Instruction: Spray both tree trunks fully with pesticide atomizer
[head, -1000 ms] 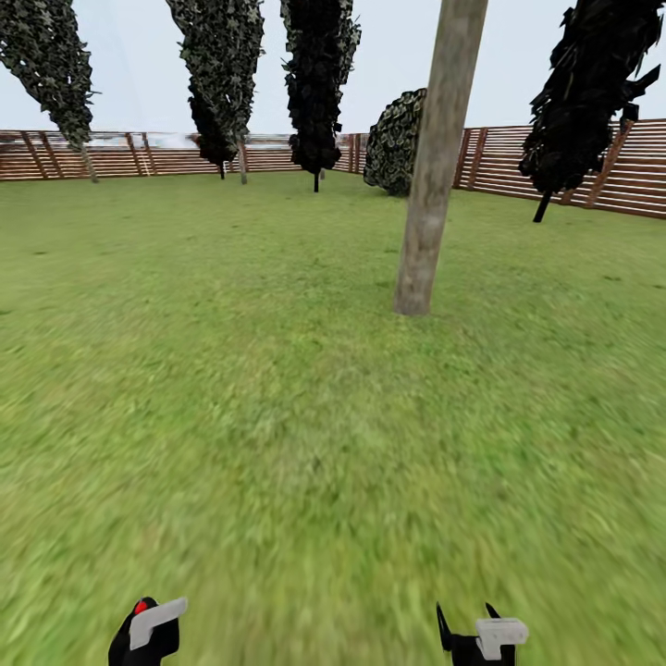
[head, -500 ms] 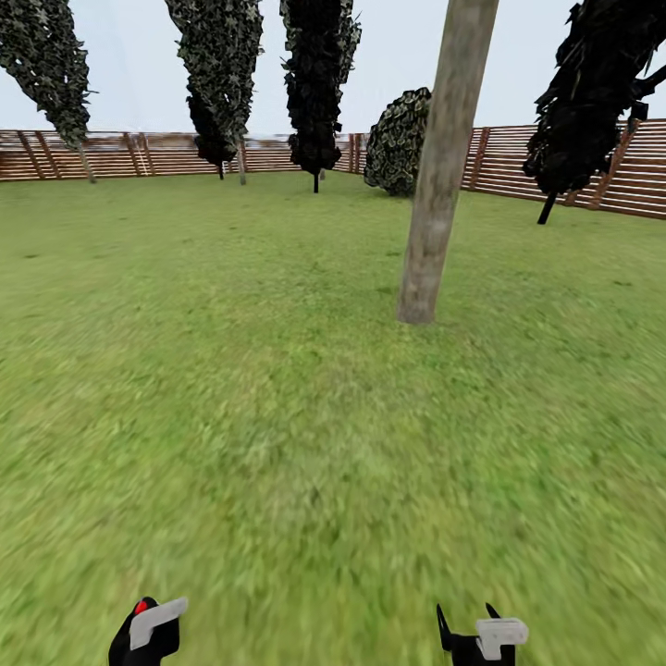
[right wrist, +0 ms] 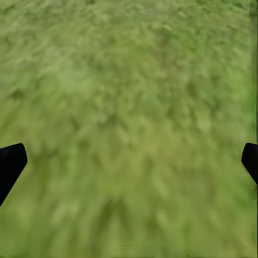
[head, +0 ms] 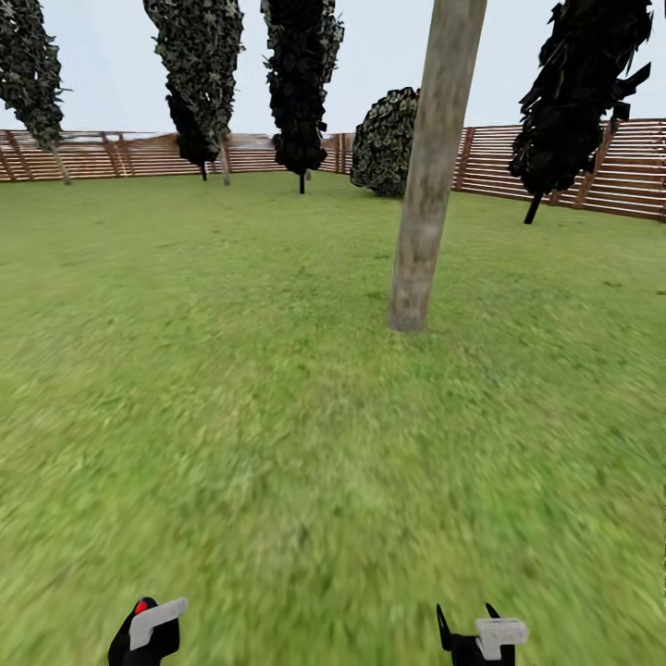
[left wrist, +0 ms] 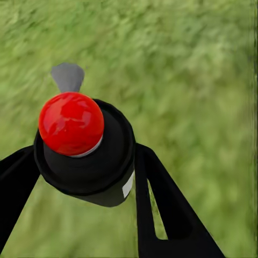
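Head view: a smooth, leaning tree trunk (head: 424, 176) is standing on the lawn (head: 231, 388) at one o'clock, well apart from both grippers; the fence (head: 555, 162) is ringing the far edge. Left wrist view: the left gripper (left wrist: 80, 177) is clamping the black, red-capped pesticide atomizer (left wrist: 83, 145); spraying from this range would probably be falling short. Right wrist view: the right gripper (right wrist: 129, 161) is hanging wide and empty over grass.

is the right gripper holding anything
No, in the right wrist view the right gripper has its fingertips far apart with nothing but grass between them.
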`<state>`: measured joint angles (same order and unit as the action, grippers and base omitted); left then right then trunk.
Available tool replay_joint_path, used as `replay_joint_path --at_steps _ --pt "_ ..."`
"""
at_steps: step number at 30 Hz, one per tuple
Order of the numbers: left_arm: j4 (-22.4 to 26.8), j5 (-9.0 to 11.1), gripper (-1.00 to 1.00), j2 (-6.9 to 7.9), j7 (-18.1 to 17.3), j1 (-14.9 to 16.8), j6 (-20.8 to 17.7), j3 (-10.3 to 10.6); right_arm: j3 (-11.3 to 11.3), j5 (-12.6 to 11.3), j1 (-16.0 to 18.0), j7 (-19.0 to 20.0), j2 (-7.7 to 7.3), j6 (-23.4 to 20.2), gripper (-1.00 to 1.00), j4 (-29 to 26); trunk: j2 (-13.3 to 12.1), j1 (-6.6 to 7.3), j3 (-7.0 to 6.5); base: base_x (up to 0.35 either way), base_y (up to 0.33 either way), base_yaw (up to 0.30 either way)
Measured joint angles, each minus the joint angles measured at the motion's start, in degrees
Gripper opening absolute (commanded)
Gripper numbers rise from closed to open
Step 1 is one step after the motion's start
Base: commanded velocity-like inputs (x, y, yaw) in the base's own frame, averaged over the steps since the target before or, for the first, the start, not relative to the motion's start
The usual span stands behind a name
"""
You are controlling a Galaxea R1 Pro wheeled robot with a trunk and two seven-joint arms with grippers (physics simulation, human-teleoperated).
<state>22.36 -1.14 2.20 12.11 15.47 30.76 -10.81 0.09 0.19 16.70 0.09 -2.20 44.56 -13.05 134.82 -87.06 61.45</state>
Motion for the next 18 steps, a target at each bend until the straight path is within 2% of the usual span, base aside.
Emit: replay_joint_path --at_steps 18 --pt "-0.03 0.00 -1.00 0.00 -0.01 0.00 0.00 0.00 0.00 0.03 0.00 0.00 0.00 0.00 1.00 0.04 0.00 0.00 0.00 0.346 0.000 -0.230"
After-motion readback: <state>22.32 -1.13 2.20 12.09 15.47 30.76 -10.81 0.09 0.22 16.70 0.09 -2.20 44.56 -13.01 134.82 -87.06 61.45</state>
